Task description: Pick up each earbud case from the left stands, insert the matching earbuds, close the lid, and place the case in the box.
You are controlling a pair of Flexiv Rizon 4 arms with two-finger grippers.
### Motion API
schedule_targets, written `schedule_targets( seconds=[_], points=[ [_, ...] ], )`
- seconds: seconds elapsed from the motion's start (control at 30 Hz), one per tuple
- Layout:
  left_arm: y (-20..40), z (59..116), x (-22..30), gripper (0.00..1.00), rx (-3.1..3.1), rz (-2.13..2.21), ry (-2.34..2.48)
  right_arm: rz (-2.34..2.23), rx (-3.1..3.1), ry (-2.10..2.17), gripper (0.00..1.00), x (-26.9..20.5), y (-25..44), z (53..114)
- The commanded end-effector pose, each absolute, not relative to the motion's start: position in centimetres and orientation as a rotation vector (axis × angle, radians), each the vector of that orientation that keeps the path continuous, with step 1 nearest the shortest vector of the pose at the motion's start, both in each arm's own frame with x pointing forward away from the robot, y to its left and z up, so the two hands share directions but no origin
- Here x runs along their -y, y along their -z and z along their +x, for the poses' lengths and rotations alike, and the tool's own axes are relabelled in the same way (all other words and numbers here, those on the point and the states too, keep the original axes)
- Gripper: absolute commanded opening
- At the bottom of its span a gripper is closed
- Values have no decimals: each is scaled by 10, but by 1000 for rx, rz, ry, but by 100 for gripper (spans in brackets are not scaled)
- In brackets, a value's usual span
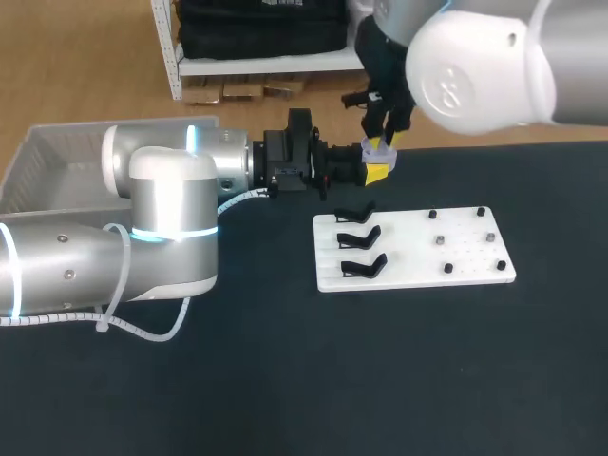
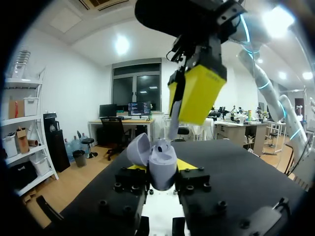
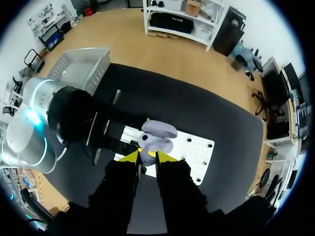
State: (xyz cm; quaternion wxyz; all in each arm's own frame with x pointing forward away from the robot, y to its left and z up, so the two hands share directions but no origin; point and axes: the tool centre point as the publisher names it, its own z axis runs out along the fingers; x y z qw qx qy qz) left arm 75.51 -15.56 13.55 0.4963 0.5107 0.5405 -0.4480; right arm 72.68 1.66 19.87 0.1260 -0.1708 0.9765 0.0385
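Starting at our far left, the pale box [image 1: 57,157] sits well behind the left pincer [image 1: 376,172], beside that arm's elbow, where finished cases are meant to go. The left pincer lies out level over the surface [image 1: 380,380] and is clamped on the lavender earbud case [image 2: 162,169], one finger on each side of its body. We judge that it grips the case low and upright so that the lid [image 2: 139,150], swung open and tipped to one side, leaves the wells facing up for loading.

Directly above the case hangs the right pincer [image 2: 196,93], pointing straight down at the open mouth. That suits lowering an earbud in from above, and it very likely has hold of something. A pale sliver shows between it and the case, too unclear to name.

Below and ahead of both pincers lies the white board [image 1: 408,275]. Its three black stands [image 1: 359,237], on the side nearer the left pincer, carry no case that we can see. On the far side are small dark pegs [image 1: 446,268], too small for us to say which bear earbuds. We judge this to be the insertion step, with the lid not yet closed.
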Motion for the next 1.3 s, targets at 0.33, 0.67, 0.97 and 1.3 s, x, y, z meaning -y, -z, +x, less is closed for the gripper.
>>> schedule_targets(
  seconds=[0.33, 0.67, 0.97, 1.3],
  points=[
    [-134, 754, 155, 0, -1301, 1231, 1082, -500, -2886, -87, 0, -20, -189, 739],
    [-134, 754, 155, 0, -1301, 1231, 1082, -507, -2887, -84, 0, -25, -185, 741],
    [-134, 754, 155, 0, -1301, 1231, 1082, -515, -2890, -75, 0, -28, -183, 742],
    [-134, 754, 155, 0, -1301, 1231, 1082, -545, -2880, -25, 0, -24, -176, 742]
  ],
)
